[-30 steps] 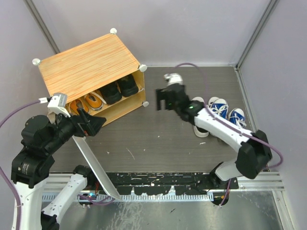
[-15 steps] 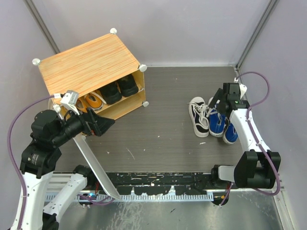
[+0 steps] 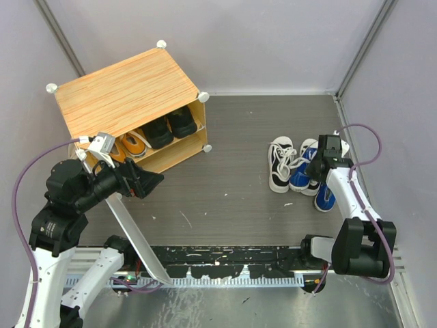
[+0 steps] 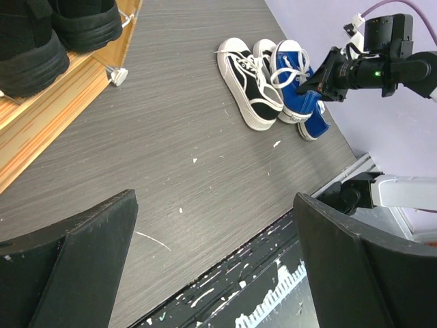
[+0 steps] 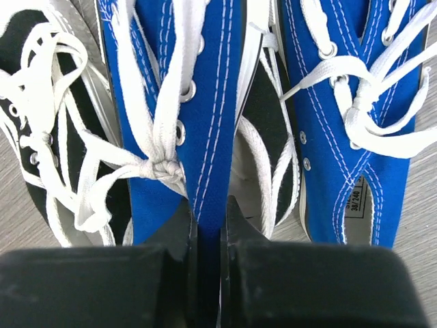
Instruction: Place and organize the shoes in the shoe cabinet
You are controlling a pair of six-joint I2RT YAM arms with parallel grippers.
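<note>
The shoe cabinet point(image 3: 126, 89) stands at the back left with its door point(image 3: 133, 236) swung open. On its shelf sit orange shoes point(image 3: 128, 145) and black shoes point(image 3: 169, 126). On the right of the table lie black-and-white lace-ups point(image 3: 278, 166) and a blue pair. My right gripper point(image 5: 208, 213) is shut on the side wall of one blue shoe point(image 5: 198, 102), which rests against the lace-ups point(image 5: 37, 157). The other blue shoe point(image 5: 341, 130) lies beside it. My left gripper point(image 4: 215, 201) hangs open over the table in front of the cabinet, holding nothing.
Grey walls enclose the table on the left, back and right. The open white door slants from the cabinet toward the left arm's base. A black rail point(image 3: 232, 263) runs along the near edge. The right arm point(image 4: 382, 65) shows in the left wrist view.
My right arm swung from the table's middle to the blue shoes and its jaws shut on one, which shifted left against the lace-ups. The left gripper dropped slightly.
</note>
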